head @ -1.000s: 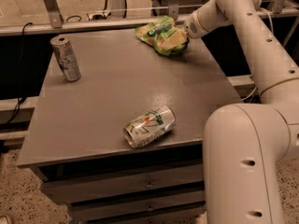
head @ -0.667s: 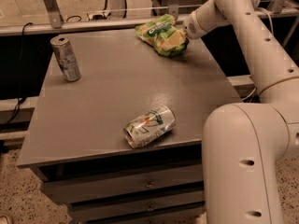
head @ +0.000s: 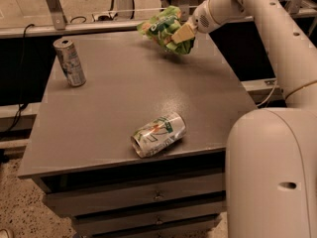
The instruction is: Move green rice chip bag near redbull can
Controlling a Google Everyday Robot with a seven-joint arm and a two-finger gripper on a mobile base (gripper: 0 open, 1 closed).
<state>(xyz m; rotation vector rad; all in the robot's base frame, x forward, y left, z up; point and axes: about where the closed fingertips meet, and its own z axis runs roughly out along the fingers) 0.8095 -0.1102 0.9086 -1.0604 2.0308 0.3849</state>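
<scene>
Grey table shows open surface at centre. Gripper clamps the green rice chip bag above the far edge; redbull can stands by the left edge.

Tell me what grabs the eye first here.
The big white robot arm stretched across the right side, its gripper shut on a soft bright-green foil snack bag that looks just off the grey table near its far right corner. Then a slim silver-and-blue can standing upright at far left, and a wider white can with green and red print lying on its side near the front edge.
</scene>
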